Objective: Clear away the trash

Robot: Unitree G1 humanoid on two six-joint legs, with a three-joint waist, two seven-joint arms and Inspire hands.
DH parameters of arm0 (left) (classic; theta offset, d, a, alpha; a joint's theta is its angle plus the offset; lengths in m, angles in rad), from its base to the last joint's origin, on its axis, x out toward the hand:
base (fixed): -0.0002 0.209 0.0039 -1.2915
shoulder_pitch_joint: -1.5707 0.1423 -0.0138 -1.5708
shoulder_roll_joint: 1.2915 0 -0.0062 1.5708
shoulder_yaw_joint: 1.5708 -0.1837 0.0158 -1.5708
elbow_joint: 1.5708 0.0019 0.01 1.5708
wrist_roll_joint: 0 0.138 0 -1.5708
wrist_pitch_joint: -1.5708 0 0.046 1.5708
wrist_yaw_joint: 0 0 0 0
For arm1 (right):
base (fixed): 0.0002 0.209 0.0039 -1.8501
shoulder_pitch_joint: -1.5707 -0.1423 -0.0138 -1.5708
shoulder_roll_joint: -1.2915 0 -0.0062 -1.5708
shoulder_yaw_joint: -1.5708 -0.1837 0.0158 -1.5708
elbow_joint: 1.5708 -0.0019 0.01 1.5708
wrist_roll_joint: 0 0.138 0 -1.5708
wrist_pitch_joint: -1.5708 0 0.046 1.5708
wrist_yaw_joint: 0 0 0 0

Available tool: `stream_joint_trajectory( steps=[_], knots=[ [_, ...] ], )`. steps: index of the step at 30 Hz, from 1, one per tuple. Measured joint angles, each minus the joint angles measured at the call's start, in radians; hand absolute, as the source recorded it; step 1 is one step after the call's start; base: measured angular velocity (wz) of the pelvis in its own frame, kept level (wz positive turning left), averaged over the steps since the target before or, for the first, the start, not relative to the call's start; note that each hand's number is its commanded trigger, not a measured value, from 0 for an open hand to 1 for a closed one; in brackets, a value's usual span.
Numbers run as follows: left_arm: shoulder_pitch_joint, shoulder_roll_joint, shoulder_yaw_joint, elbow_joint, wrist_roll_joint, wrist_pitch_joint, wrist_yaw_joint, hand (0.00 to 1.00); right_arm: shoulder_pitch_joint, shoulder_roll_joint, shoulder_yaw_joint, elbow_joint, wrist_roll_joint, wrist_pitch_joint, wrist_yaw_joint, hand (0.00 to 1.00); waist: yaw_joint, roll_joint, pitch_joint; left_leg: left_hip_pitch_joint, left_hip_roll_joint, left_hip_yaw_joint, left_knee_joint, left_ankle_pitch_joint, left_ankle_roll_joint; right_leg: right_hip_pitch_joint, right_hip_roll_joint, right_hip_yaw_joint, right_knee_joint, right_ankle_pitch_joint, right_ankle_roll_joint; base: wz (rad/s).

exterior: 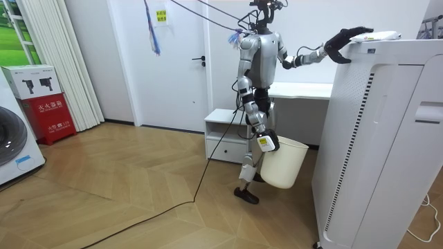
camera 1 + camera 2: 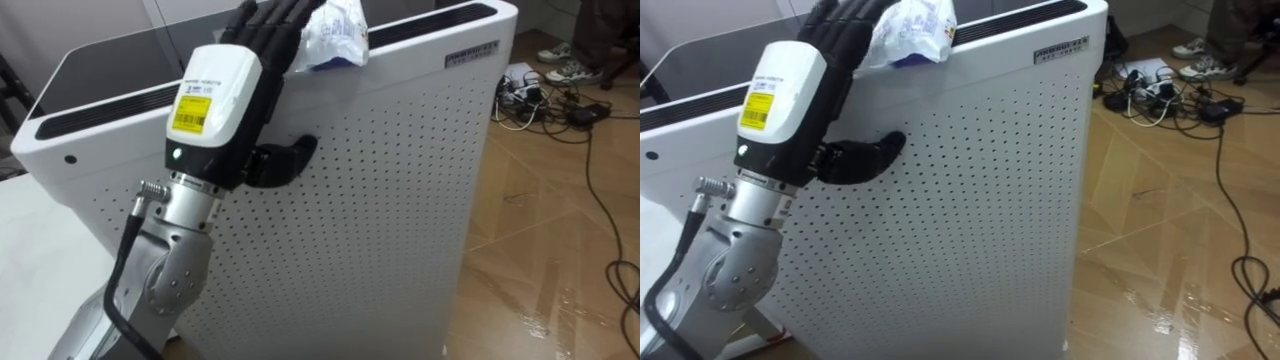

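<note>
One crumpled wrapper (image 2: 335, 35) lies atop white appliance (image 2: 400, 200), at top edge. Your left hand (image 2: 265, 45): fingers (image 2: 285, 15) stretched against wrapper, thumb splayed, nothing gripped. Right hand (image 1: 266, 142) clasps white bin (image 1: 284, 166), low. Likely risk: a careless push slides light plastic off far side.

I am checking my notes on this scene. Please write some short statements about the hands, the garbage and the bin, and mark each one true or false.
1. The crumpled white wrapper lies on top of the white air purifier. True.
2. The left hand presses its thumb on the wrapper. False: the thumb lies against the perforated side panel, below the wrapper.
3. The right hand holds a white waste bin. True.
4. The bin stands on top of the air purifier. False: it hangs beside the robot's legs.
5. Cables lie on the wooden floor beyond the purifier. True.
</note>
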Motion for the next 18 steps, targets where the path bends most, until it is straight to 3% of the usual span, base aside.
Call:
stream_joint_trajectory(
  steps=[9,18],
  knots=[
    [-0.064,0.002,-0.005,-0.001,0.000,0.018,0.011,1.00,0.001,-0.015,0.000,0.001,0.000,0.000,0.002,1.00,-0.002,0.005,-0.0036,0.003,0.000,0.001,0.000,0.000,0.000,0.001,0.000,0.002,0.001,0.000,0.000,0.00],
    [-0.073,0.003,-0.005,0.000,0.018,0.033,0.021,1.00,0.000,-0.029,0.001,0.000,0.000,0.000,0.002,1.00,-0.015,0.004,-0.0035,0.005,0.000,0.003,-0.001,0.000,0.000,0.001,0.001,0.004,0.003,0.000,0.000,0.00]
  ],
)
